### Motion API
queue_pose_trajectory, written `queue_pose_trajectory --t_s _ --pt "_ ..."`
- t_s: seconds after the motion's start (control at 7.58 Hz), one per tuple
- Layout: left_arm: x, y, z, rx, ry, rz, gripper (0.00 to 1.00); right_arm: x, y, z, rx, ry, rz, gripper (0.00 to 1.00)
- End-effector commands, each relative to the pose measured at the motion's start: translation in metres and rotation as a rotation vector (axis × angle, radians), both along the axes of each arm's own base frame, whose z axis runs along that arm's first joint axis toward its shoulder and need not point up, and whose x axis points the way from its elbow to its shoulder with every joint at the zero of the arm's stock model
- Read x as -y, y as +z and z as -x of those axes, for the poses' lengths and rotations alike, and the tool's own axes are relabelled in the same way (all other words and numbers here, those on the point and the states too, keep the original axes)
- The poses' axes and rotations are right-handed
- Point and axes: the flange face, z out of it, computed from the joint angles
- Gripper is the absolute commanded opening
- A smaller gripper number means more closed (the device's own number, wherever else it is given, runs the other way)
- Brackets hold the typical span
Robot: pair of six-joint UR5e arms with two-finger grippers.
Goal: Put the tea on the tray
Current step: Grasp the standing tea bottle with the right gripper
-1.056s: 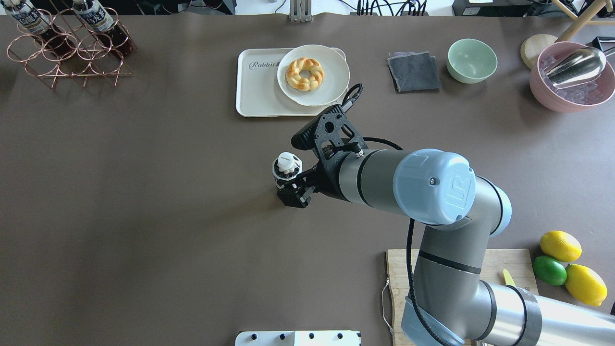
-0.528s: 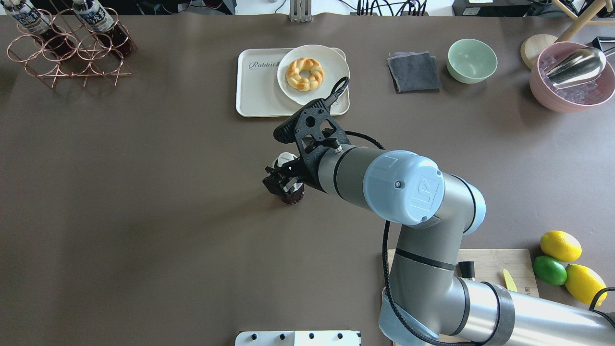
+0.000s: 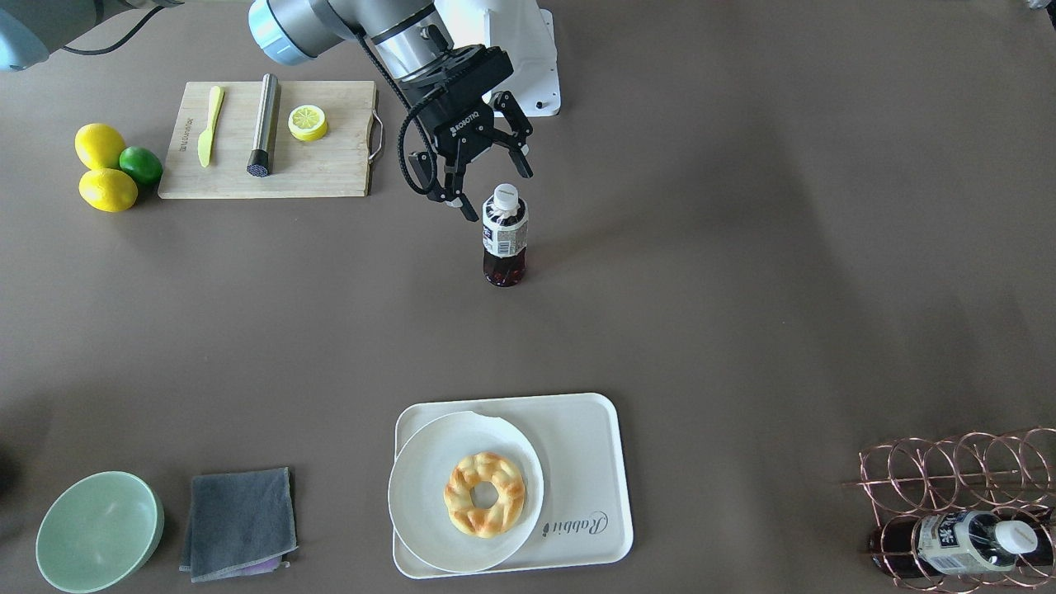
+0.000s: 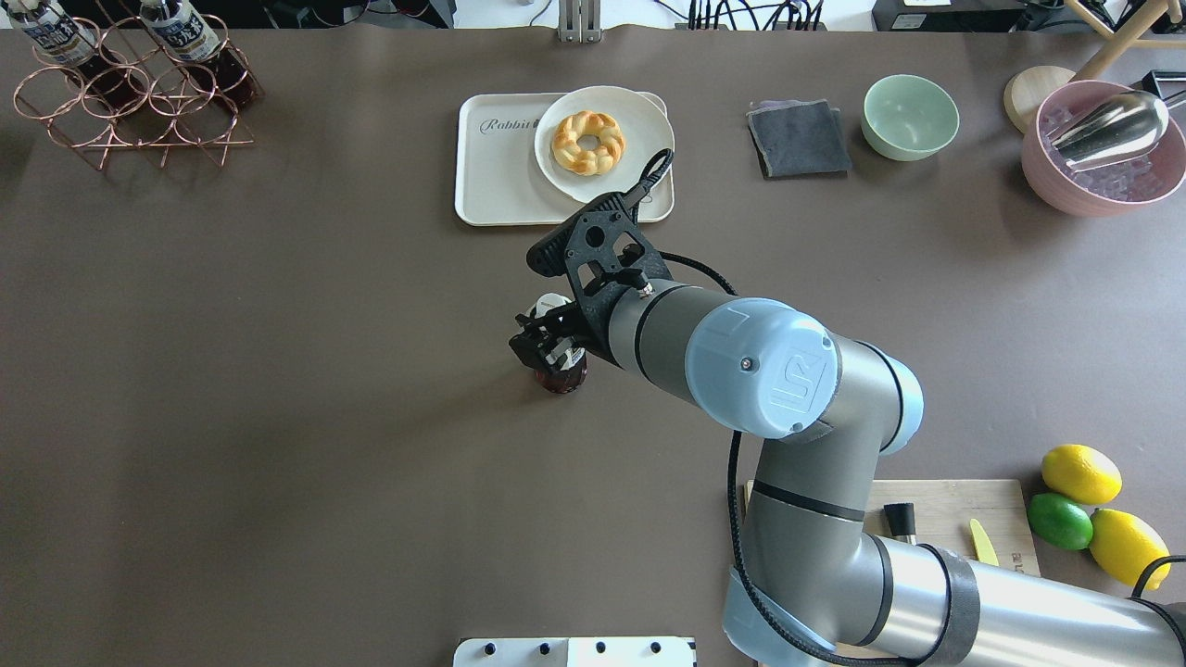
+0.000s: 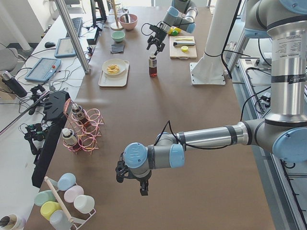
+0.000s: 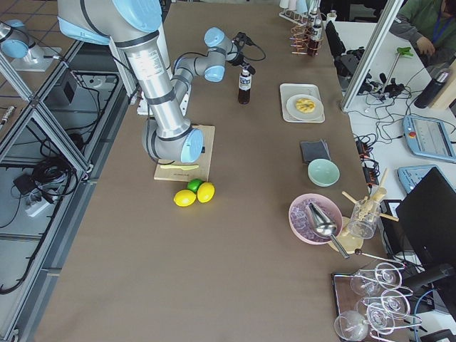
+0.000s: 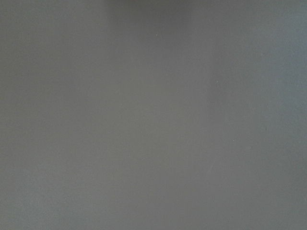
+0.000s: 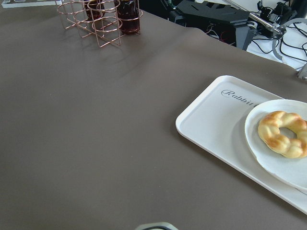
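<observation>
The tea (image 3: 504, 235), a small bottle of dark red-brown liquid with a white cap, stands upright on the brown table (image 3: 742, 247); it shows too as the tea (image 4: 561, 375). My right gripper (image 3: 497, 192) hangs open just over its cap, fingers (image 3: 452, 198) spread and apart from the bottle. In the overhead view the right gripper (image 4: 540, 345) covers the bottle's middle. The tray (image 4: 496, 181) lies farther out, with a white plate (image 4: 639, 139) and doughnut on its right half. My left gripper (image 5: 141, 184) shows only in the exterior left view; it hangs open and empty.
A copper rack (image 4: 139, 102) with two more bottles stands at the far left corner. A grey cloth (image 4: 799, 137), green bowl (image 4: 910, 116) and pink ice bowl (image 4: 1103, 157) line the far right. A cutting board (image 3: 330, 169), lemons (image 3: 103, 165) and a lime sit near the robot.
My right arm has swung left and the gripper has shifted left over the bottle, whose dark base now shows. The bottle stands in the same spot.
</observation>
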Motion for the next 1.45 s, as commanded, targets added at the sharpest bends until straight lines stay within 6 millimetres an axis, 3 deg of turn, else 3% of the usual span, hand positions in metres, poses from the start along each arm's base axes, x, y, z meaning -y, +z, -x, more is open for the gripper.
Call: queue_pose_trajectory --t_s 0.0,0.4,0.53,0.66,0.92,1.32 --pt "-0.001 0.000 0.000 -0.001 -0.001 0.002 0.98 -0.011 0.000 0.009 -0.002 0.000 -0.004 0.91" --pt "0.004 -0.005 0.000 0.001 -0.002 -0.008 0.98 -0.012 0.005 0.014 -0.016 0.010 -0.005 0.78" --pt "0.003 -0.005 0.000 0.001 -0.001 -0.007 0.98 -0.012 0.004 0.014 -0.015 0.010 -0.006 0.45" --pt "0.002 -0.004 0.000 0.001 -0.001 -0.006 0.98 -0.012 0.003 0.014 -0.011 0.011 -0.006 0.00" --pt "0.001 -0.003 0.000 0.001 -0.001 -0.004 0.98 -0.007 -0.003 0.009 0.002 0.024 -0.006 0.00" --pt "-0.002 -0.001 0.000 0.001 -0.001 -0.001 0.98 0.026 -0.060 -0.018 0.061 0.090 0.001 0.00"
